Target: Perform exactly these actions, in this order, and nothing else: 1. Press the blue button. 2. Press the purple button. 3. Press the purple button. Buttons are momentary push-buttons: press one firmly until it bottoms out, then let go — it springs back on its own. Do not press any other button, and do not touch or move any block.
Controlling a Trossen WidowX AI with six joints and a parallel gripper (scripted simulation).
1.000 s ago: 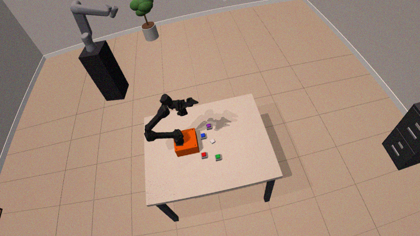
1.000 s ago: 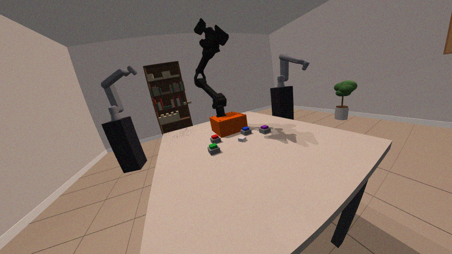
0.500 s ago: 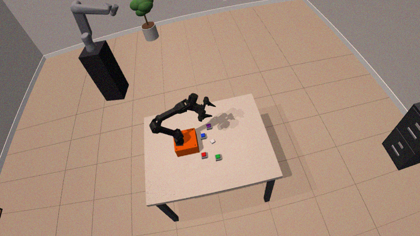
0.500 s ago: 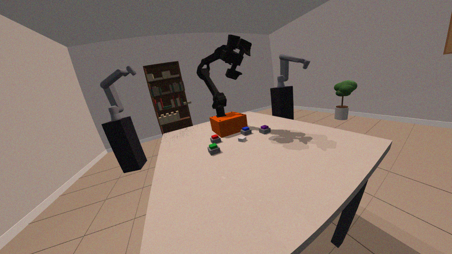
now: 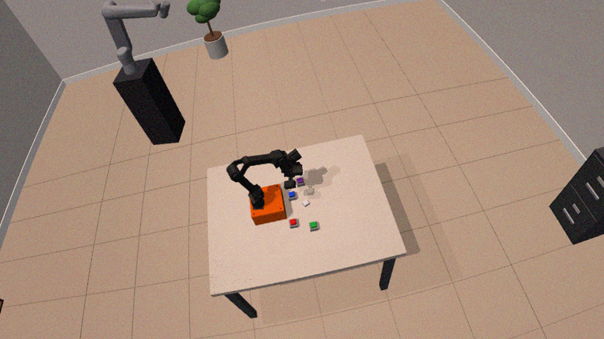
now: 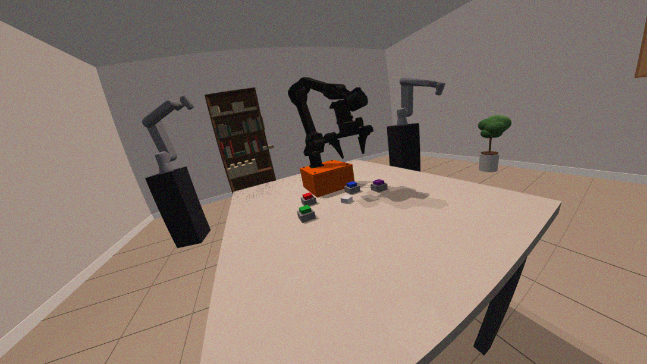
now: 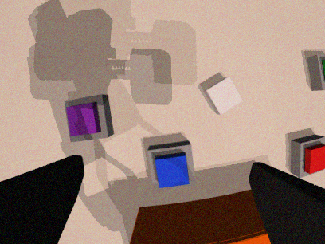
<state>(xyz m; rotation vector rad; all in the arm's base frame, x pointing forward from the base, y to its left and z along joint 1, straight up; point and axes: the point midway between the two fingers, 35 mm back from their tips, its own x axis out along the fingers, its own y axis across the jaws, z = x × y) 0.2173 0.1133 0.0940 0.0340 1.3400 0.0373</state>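
Observation:
The blue button (image 5: 291,195) (image 6: 351,185) (image 7: 171,169) sits on a grey housing just in front of the orange arm base (image 5: 267,205) (image 6: 327,176). The purple button (image 5: 299,180) (image 6: 378,182) (image 7: 82,119) stands a little beyond it. My gripper (image 5: 291,177) (image 6: 350,149) is open and empty. It hangs well above the table, pointing down over the blue and purple buttons. In the wrist view its two dark fingers frame the blue button from either side.
A white block (image 5: 306,202) (image 6: 346,198) (image 7: 223,95) lies right of the blue button. The shadow of my arm lies beyond it. A red button (image 5: 293,222) (image 6: 307,195) (image 7: 315,159) and a green button (image 5: 313,225) (image 6: 304,209) stand farther along the table (image 5: 304,259) (image 6: 361,294).

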